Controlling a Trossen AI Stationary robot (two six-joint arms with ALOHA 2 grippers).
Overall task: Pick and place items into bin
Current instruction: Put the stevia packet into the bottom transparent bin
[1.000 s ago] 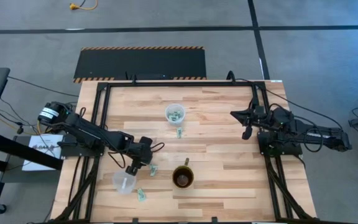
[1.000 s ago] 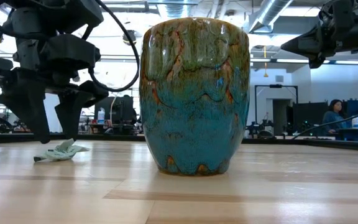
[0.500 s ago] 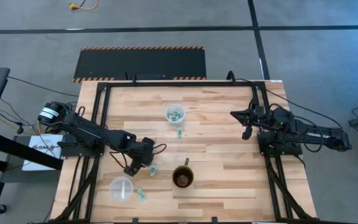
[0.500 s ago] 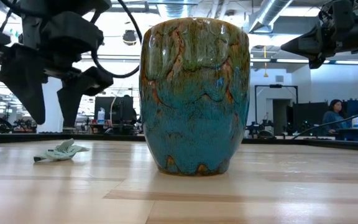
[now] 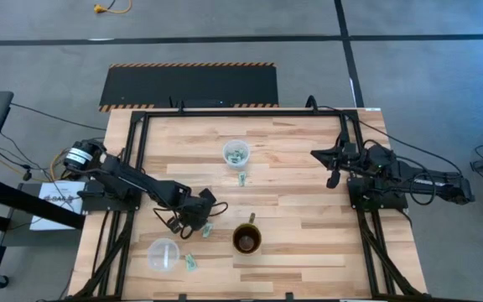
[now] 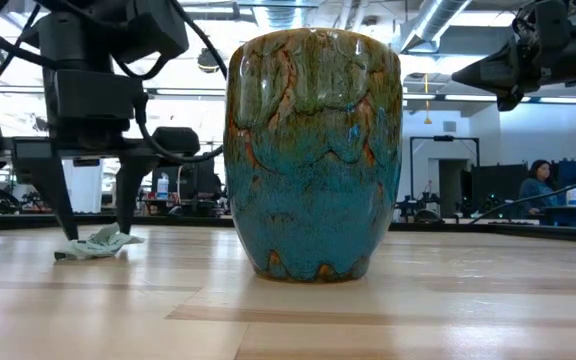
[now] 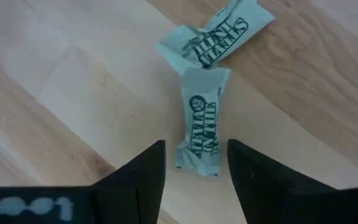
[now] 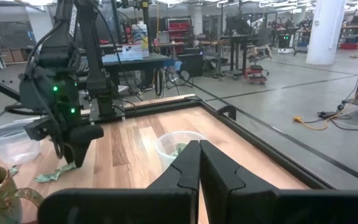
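Two pale green-and-white crumpled wrappers lie together on the wood: one (image 7: pixel 202 127) sits between my left gripper's (image 7: pixel 194 163) open fingers, and the other (image 7: pixel 219 36) is just beyond it. In the low view the left gripper (image 6: pixel 95 208) straddles the wrapper (image 6: pixel 98 242), fingertips close to the tabletop. From above, the left gripper (image 5: pixel 205 215) is left of the mug (image 5: pixel 246 239). More wrappers lie at the centre (image 5: pixel 241 179) and near the front (image 5: pixel 189 262). A clear tub (image 5: pixel 236 152) holds several green pieces; another clear tub (image 5: pixel 163 254) stands at the front left. My right gripper (image 8: pixel 199 163) is shut and empty.
The glazed mug (image 6: pixel 313 150) stands just right of the left gripper. The right arm (image 5: pixel 367 168) hovers at the table's right side. A black metal frame (image 5: pixel 225 111) runs along the table edges. A person (image 6: pixel 538 185) sits far off in the room.
My left gripper has turned over the wrapper pair and come down a little around one. The right arm has not moved.
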